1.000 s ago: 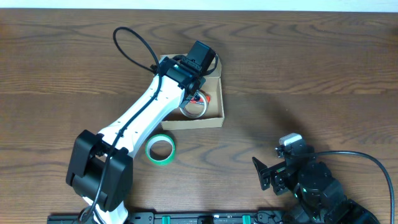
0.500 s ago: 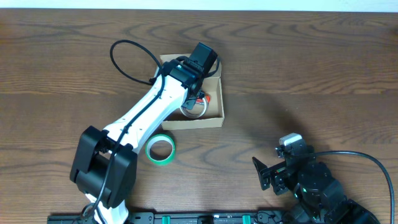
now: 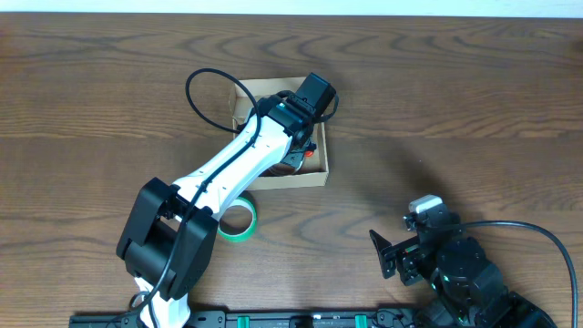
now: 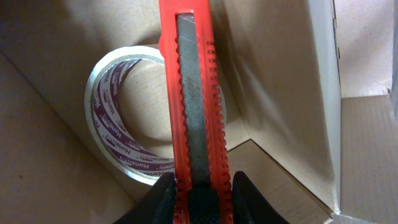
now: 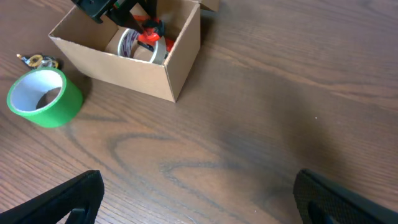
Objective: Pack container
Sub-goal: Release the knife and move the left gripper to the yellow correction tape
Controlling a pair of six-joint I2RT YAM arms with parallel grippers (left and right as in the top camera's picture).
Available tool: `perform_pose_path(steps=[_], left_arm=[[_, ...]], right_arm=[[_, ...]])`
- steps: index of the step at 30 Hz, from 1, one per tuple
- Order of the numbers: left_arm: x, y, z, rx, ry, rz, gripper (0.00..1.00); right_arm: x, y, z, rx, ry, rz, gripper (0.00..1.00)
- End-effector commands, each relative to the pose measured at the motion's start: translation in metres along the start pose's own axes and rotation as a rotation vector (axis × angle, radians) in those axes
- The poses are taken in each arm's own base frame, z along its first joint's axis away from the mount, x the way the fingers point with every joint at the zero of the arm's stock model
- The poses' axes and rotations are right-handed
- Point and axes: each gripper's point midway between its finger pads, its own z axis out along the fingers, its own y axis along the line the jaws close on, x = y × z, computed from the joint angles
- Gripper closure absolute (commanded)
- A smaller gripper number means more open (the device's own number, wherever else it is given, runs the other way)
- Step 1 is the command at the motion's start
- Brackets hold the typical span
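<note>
The tan cardboard container [image 3: 314, 175] stands open at mid-table; it also shows in the right wrist view [image 5: 180, 59]. My left gripper [image 4: 199, 199] reaches into it and is shut on a red utility knife [image 4: 193, 93], held over a clear tape roll with purple print [image 4: 115, 130] on the box floor. The knife and clear roll show in the right wrist view [image 5: 148, 34]. A green tape roll [image 3: 239, 221] lies on the table in front of the box, also in the right wrist view [image 5: 43, 96]. My right gripper [image 5: 196, 199] is open and empty above bare table at the front right.
A small keyring-like object [image 5: 37, 61] lies left of the box beside the green roll. The left arm [image 3: 228, 173] stretches from the front edge to the box. The right arm's base [image 3: 451, 269] sits at the front right.
My left gripper has shifted to the right inside the box with the knife. The right arm has not moved.
</note>
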Motion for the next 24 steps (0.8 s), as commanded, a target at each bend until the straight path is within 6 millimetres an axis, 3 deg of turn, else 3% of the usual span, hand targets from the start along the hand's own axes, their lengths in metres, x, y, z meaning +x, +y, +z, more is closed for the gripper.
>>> perform_pose_path(steps=[1, 4, 10, 18, 24], left_arm=[[0.001, -0.004, 0.002, 0.002, 0.004, -0.017, 0.75], [0.001, -0.004, 0.002, 0.001, 0.004, -0.017, 0.71], [0.001, -0.004, 0.002, 0.001, 0.005, -0.016, 0.13], [0.001, -0.008, -0.006, 0.021, 0.006, -0.018, 0.09], [-0.014, -0.009, -0.051, 0.064, -0.052, -0.022, 0.03]], right_arm=[[0.000, -0.001, -0.001, 0.004, -0.007, 0.009, 0.01], [0.000, -0.001, -0.001, 0.004, -0.007, 0.009, 0.01], [0.000, -0.001, -0.001, 0.004, -0.007, 0.009, 0.00], [0.000, -0.001, -0.001, 0.004, -0.007, 0.009, 0.01], [0.000, -0.001, -0.001, 0.004, -0.007, 0.009, 0.01]])
